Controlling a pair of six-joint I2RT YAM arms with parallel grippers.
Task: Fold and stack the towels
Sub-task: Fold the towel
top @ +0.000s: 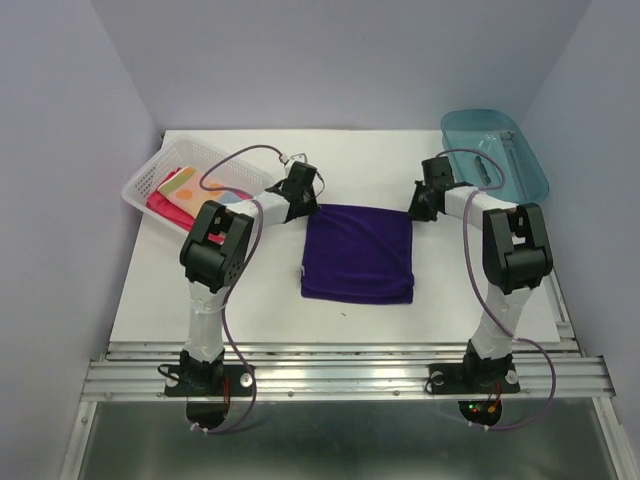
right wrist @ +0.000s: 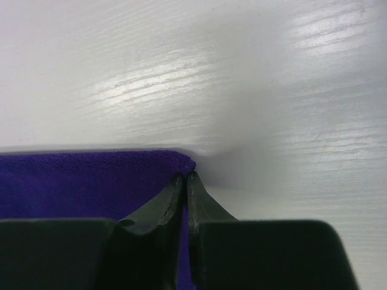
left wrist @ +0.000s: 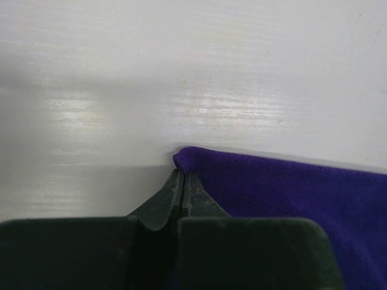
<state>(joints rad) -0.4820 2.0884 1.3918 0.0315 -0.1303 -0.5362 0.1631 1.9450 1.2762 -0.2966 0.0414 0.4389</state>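
The dark purple-blue towel lies flat on the white table, between the two arms. My left gripper is shut on its far left corner. My right gripper is shut on its far right corner. Both corners sit low at the table surface. The pink-red towel and the orange polka-dot towel lie in the white basket at the far left.
A teal plastic tray stands at the far right corner, behind the right arm. The white basket is just left of the left arm. Walls close in on both sides of the table.
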